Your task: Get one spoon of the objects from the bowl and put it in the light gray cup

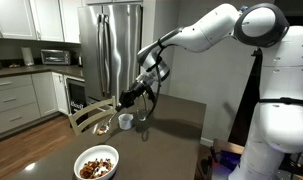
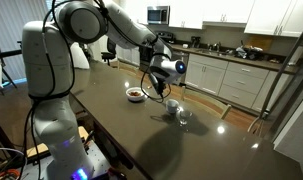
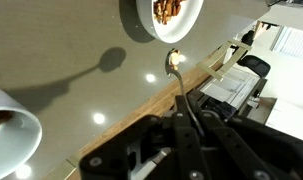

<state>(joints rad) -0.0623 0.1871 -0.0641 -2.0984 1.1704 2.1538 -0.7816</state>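
The gripper (image 3: pixel 189 122) is pressed together on the handle of the spoon (image 3: pixel 181 88), whose head points toward the top of the wrist view and hangs above the bare surface (image 3: pixel 71 60), just short of the bowl (image 3: pixel 194 18). The objects (image 3: pixel 169 10) sit heaped in the bowl at the top edge. The light gray cup (image 3: pixel 11 140) lies at lower left, with what looks like a few reddish bits inside. The spoon is loaded, so a tip into the cup seems left.
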